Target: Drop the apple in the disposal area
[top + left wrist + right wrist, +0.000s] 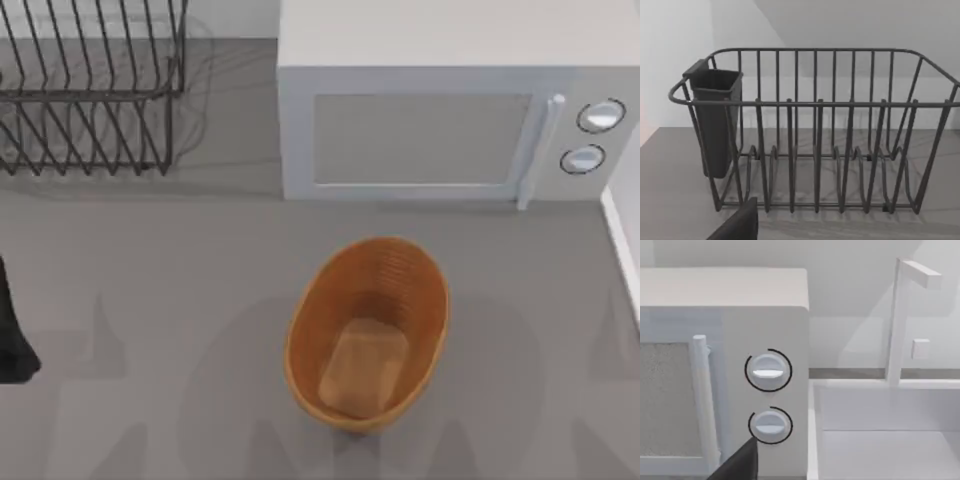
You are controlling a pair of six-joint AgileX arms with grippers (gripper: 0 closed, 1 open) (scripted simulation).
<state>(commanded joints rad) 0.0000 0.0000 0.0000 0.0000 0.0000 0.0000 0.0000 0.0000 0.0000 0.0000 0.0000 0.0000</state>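
Your left gripper [735, 225] shows a dark finger tip facing the black wire rack [815, 130]; your right gripper [737, 462] faces the white microwave [725, 365] dials. Whether either pair of fingers is clenched cannot be told. The orange-brown basket [330, 300] sits mid-bench, before the microwave.

1. Microwave [440, 110]: no brand, label or numbers readable on the door or body; the two dials [768, 371] carry no markings.
2. Basket [367, 330]: no tag or print.
3. Wire rack [815, 130]: with its dark cup [715, 122], unlettered.
4. Table [150, 300]: no signs or writing.
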